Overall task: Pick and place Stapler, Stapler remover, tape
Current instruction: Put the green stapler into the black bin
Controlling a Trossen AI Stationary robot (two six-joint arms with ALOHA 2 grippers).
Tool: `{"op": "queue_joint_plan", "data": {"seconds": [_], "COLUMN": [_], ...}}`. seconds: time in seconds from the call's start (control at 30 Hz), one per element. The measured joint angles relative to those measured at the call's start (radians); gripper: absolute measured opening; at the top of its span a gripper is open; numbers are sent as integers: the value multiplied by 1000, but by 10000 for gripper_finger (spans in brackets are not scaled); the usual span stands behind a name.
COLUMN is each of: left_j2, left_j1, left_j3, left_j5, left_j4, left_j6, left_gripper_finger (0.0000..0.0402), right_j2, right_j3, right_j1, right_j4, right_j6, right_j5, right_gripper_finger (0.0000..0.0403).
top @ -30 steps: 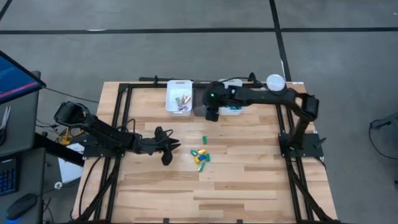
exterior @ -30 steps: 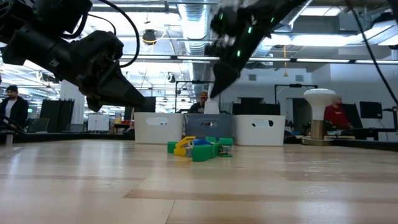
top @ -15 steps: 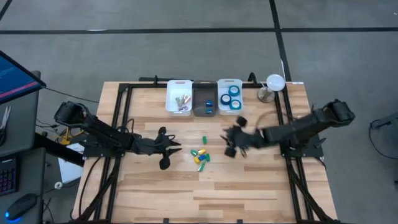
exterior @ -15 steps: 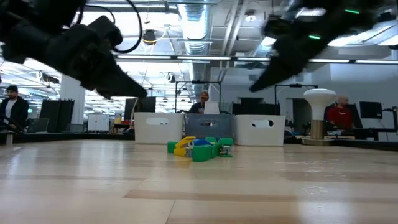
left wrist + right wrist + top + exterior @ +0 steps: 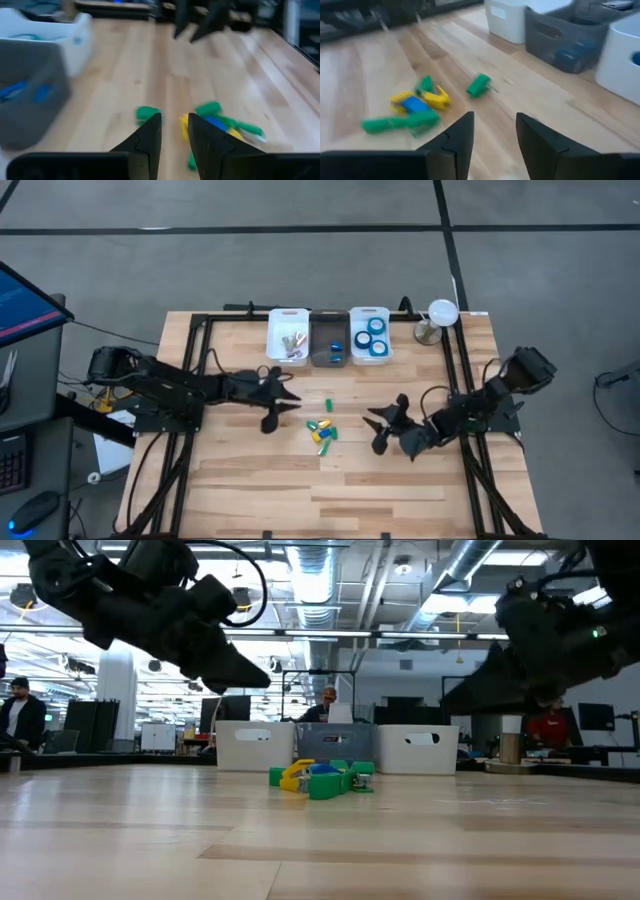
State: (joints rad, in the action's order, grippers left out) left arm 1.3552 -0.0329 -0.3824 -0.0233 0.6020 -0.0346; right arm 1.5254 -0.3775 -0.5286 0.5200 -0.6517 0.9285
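Observation:
Several small green, yellow and blue pieces (image 5: 322,432) lie heaped mid-table, and a single green one (image 5: 328,401) lies just beyond the heap. I cannot tell which is a stapler and which a stapler remover. Blue tape rolls (image 5: 372,337) sit in the right white bin (image 5: 352,330) at the far edge. My left gripper (image 5: 283,402) hovers open left of the heap (image 5: 220,125), nothing between its fingers (image 5: 175,125). My right gripper (image 5: 380,427) hovers open right of the heap (image 5: 415,112), also with nothing in it (image 5: 495,122).
Three bins stand in a row at the far edge: a white one (image 5: 272,340) with small items, a grey one (image 5: 317,340) holding two blue things, and the tape bin. A white round lamp (image 5: 440,313) stands at the far right. Bare wood lies toward the near edge.
My right gripper has swung from above the bins at the far edge toward the near right, come down, and rolled; it now faces the heap. My left gripper has shifted a little toward the far edge and rolled. The pieces on the table have not moved.

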Motion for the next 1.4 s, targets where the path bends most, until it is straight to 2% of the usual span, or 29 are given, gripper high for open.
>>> {"op": "queue_joint_plan", "data": {"seconds": [0.1, 0.4, 0.67, 0.93, 1.03, 1.23, 1.4], "left_j2": [0, 0, 0, 0, 0, 19, 156], "left_j1": [10, 41, 73, 103, 114, 157, 152], "left_j3": [0, 1, 20, 62, 69, 69, 64], "left_j5": [-51, -54, -53, -53, -53, -53, -53], "left_j4": [-21, -93, -115, -113, -106, 33, 235], "left_j6": [64, 212, 213, 213, 243, 373, 396], "left_gripper_finger": [88, 109, 147, 152, 152, 154, 164], "right_j2": [59, 225, 311, 368, 379, 379, 378], "right_j3": [-53, -236, -344, -415, -432, -433, -433], "right_j1": [-16, -12, -9, -37, -57, -73, -88], "right_j4": [26, 26, 27, 30, 29, 21, -13], "right_j6": [4, 37, 41, 41, 41, 16, 5], "right_j5": [33, 17, -19, -118, -119, -119, -118], "right_gripper_finger": [138, 141, 138, 141, 142, 135, 126]}}
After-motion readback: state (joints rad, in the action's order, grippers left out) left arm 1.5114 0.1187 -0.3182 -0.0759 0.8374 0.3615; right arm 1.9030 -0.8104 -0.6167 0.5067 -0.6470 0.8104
